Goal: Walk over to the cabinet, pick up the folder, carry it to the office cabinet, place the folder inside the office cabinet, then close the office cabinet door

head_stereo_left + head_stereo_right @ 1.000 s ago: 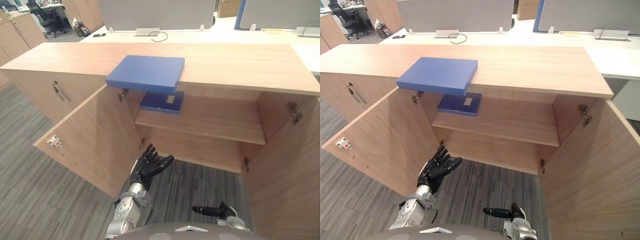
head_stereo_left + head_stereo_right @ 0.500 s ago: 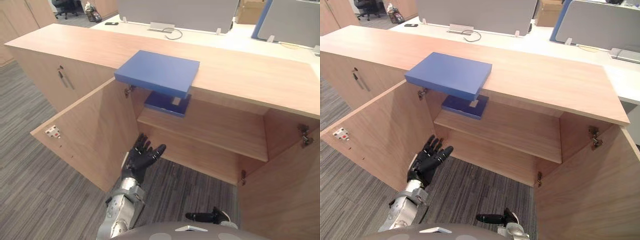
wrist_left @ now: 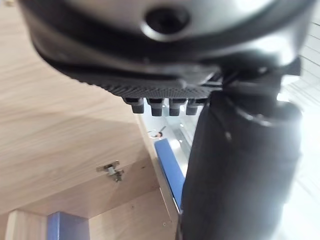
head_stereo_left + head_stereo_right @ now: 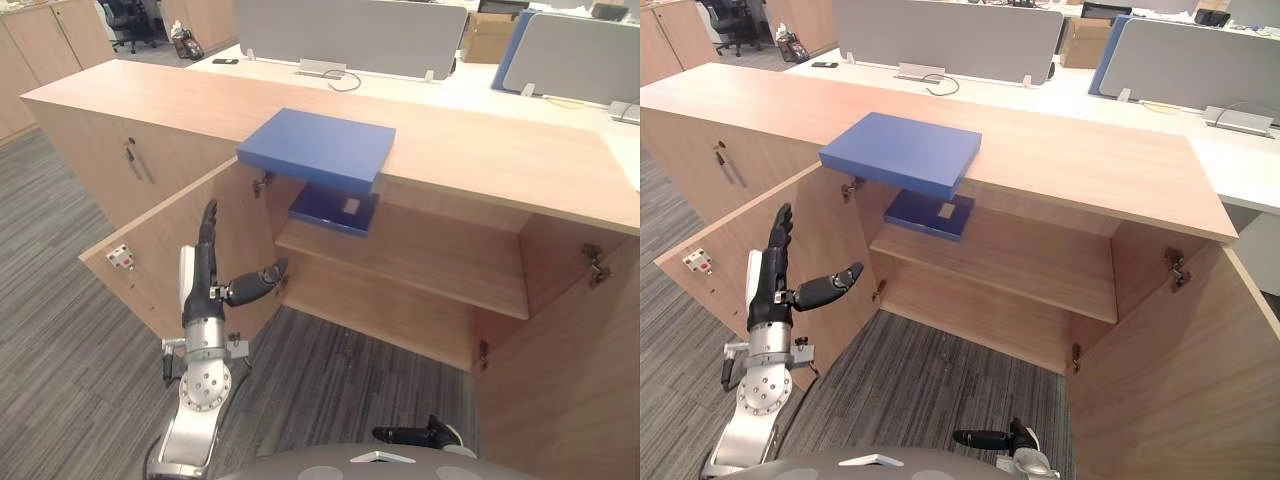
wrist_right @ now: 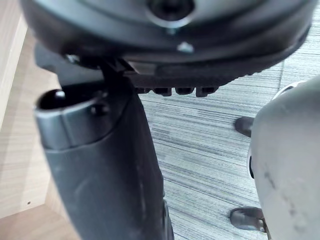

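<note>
Left hand (image 4: pixel 204 278), fingers straight and thumb spread, beside the open wooden cabinet door (image 4: pixel 150 240); right hand (image 4: pixel 415 435) low, grip unreadable. Flat blue folder (image 4: pixel 318 148) overhangs the light-wood cabinet top (image 4: pixel 500 150): a nudge from below could tip it off.

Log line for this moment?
left hand: open, raised beside open left door | right hand: low, idle | folder: untouched on cabinet top, overhanging | right door: open

- The upper folder (image 4: pixel 318 148) lay on the cabinet top (image 4: pixel 500 155), left of centre, overhanging its front edge.
- The lower folder (image 4: pixel 333 208) lay directly beneath, on the shelf's (image 4: pixel 430 260) left end.
- The left hand (image 4: pixel 206 275) stood before the open left door (image 4: pixel 160 235).
- A desk (image 4: pixel 450 85) stood behind.
</note>
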You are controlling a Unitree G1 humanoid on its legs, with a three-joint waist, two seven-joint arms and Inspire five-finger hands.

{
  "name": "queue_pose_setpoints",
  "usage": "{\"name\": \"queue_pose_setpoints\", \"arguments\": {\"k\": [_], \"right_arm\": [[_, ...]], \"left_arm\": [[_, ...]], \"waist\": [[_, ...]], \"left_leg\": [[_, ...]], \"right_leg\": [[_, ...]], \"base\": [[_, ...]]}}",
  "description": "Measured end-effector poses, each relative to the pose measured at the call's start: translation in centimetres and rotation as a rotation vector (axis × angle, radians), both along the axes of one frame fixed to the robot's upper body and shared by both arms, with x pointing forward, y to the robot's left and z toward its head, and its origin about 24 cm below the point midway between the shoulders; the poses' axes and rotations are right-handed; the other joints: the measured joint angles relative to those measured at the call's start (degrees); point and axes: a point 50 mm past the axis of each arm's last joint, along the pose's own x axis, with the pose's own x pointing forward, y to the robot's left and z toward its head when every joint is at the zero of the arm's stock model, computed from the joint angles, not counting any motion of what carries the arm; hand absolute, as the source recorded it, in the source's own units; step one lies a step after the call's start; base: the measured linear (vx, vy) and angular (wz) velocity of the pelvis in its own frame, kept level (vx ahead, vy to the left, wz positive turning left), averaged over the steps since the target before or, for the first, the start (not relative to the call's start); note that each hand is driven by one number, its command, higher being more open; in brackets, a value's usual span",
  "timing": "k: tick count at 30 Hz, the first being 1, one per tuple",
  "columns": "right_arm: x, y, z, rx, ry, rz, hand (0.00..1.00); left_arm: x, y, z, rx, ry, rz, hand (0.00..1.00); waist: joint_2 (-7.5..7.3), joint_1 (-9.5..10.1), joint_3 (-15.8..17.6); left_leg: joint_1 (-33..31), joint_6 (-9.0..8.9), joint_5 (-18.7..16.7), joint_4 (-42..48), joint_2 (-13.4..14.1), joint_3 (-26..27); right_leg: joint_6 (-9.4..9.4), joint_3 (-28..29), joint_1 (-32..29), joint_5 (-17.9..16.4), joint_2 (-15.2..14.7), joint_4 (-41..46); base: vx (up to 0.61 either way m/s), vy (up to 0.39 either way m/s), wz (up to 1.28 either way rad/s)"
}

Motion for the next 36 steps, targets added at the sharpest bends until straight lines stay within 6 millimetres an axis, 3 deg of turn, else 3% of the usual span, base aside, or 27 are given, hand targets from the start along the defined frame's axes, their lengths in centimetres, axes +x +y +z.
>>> {"name": "queue_pose_setpoints", "arguments": {"k": [7, 13, 16, 24, 36], "right_arm": [[0.5, -0.3, 0.2, 0.006, -0.027, -0.029, 1.0], [0.5, -0.5, 0.2, 0.02, -0.035, -0.062, 1.0], [0.5, -0.6, 0.2, 0.023, -0.041, -0.075, 1.0], [0.3, -0.8, 0.3, 0.036, -0.062, -0.113, 1.0], [0.6, -0.7, 0.4, 0.041, -0.07, -0.118, 1.0]], "left_arm": [[3.6, 0.8, 2.2, 0.378, -0.104, -0.018, 1.0], [6.2, 3.2, 3.5, 0.637, -0.122, 0.046, 1.0], [7.4, 4.7, 4.6, 0.704, -0.129, 0.113, 1.0], [9.1, 6.3, 7.5, 0.862, -0.186, 0.172, 1.0], [10.9, 6.4, 9.1, 0.924, -0.204, 0.193, 1.0]], "waist": [[0.48, -1.71, -0.23], [0.46, -2.2, -0.16], [0.5, -2.84, -0.14], [0.52, -3.1, -0.16], [0.56, -4.29, -0.22]], "left_leg": [[-0.61, -0.15, -0.03, 0.19, 0.04, 2.57], [0.11, -0.65, -0.73, 0.22, 0.82, 6.73], [0.09, -0.67, -0.76, 0.22, 0.95, 8.09], [0.03, -0.73, -1.0, 0.18, 0.89, 10.87], [-0.46, -0.78, -1.22, 0.23, 0.81, 11.66]], "right_leg": [[-0.51, 2.59, -0.82, 1.69, 0.8, -2.16], [-1.3, 6.81, -1.99, 2.97, 1.67, -3.09], [-1.36, 8.36, -2.83, 3.45, 1.76, -3.01], [-1.06, 11.41, -4.83, 4.38, 1.76, -2.94], [-1.35, 12.31, -5.46, 4.66, 1.86, -3.19]], "base": [[0.03, 0.015, -0.22], [0.0, 0.003, -0.34], [-0.04, -0.002, -0.25], [-0.06, 0.0, -0.2], [0.0, -0.01, -0.05]]}}
